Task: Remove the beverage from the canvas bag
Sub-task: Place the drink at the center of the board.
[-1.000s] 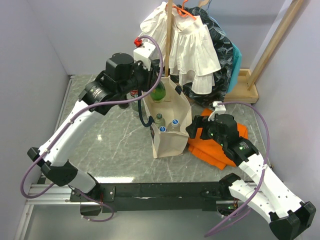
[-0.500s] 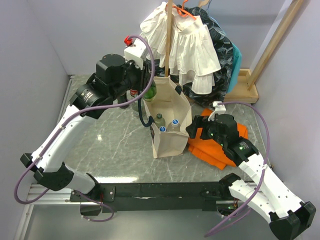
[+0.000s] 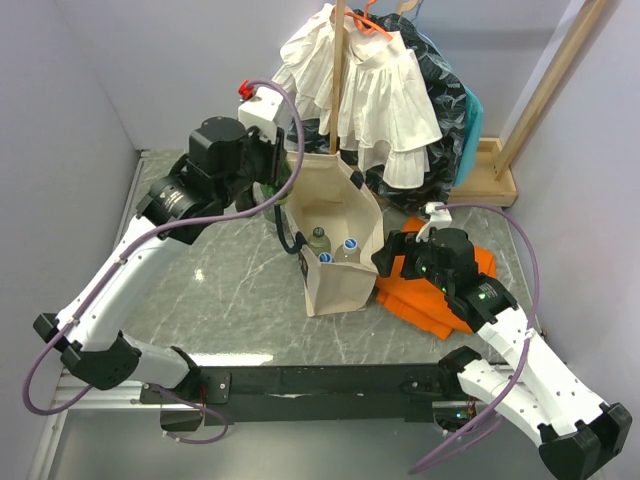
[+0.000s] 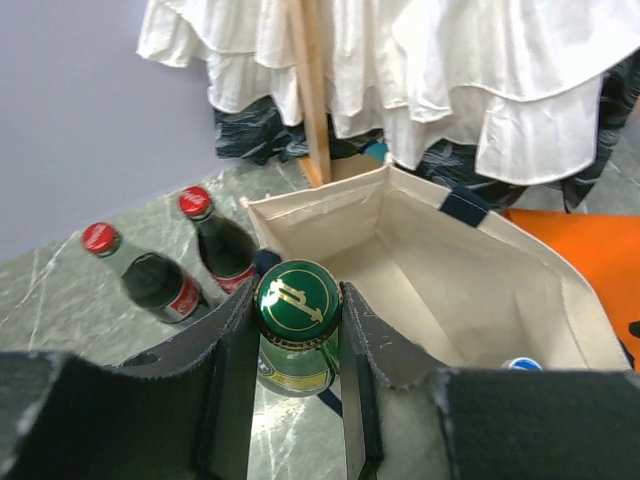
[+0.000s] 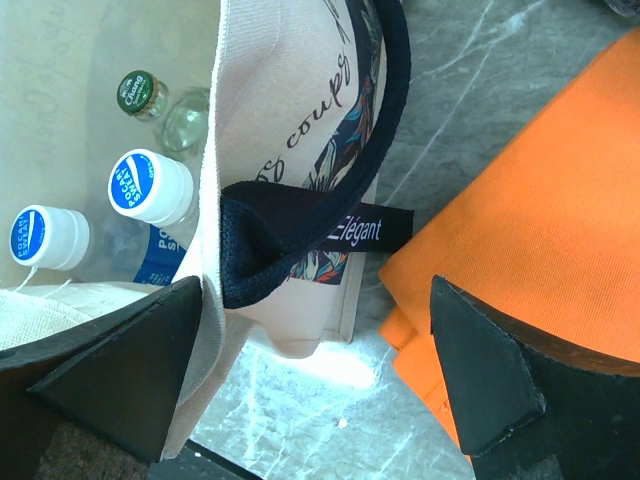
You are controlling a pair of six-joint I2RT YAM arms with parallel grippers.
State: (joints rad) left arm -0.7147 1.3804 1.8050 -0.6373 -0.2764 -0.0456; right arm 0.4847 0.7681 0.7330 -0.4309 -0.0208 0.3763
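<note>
Green glass bottle (image 4: 297, 350) is gripped upright, cap toward the lens, by the left gripper (image 4: 297, 300), low centre in the left wrist view; the canvas bag (image 4: 470, 290) lies open to its upper right; the right gripper (image 5: 316, 290) is spread wide at the bag's strap.

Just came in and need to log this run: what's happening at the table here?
The left pincer is shut on a green-capped bottle, holding it up at a rim corner of the canvas bag, near two red-capped bottles on the table. The right pincer is open astride the bag's side wall by a navy handle. Three bottles stand inside.
</note>
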